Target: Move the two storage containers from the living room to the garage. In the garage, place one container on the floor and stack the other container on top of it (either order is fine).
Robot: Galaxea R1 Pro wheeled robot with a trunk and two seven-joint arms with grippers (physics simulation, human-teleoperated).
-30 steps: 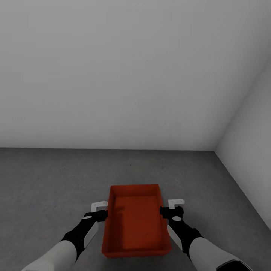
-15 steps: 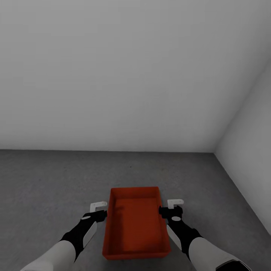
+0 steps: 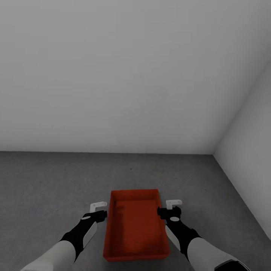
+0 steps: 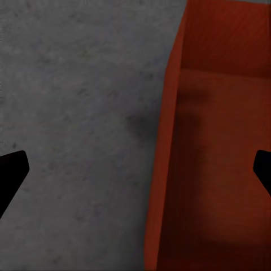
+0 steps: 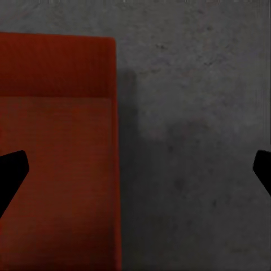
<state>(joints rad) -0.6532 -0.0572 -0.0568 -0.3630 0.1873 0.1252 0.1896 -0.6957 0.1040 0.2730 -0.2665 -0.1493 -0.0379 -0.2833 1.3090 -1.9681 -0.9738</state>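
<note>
One orange-red storage container (image 3: 134,226) sits low over the dark grey concrete floor (image 3: 52,180) of the garage, straight ahead of me between both arms. My left gripper (image 3: 101,213) is at its left long wall and my right gripper (image 3: 162,212) at its right long wall. In the left wrist view the left gripper (image 4: 135,172) is open, its black fingertips (image 4: 11,175) wide apart astride the container wall (image 4: 164,169). The right gripper (image 5: 135,169) is open the same way over the opposite wall (image 5: 116,169). Whether the container touches the floor I cannot tell.
A plain pale grey wall (image 3: 113,75) stands ahead and meets a second wall (image 3: 252,143) in a corner at the right. Bare concrete stretches to the left and beyond the container.
The container has stayed still while my view rose, and looks smaller in the head view. Both grippers have stayed beside its walls, holding their place in the head view.
</note>
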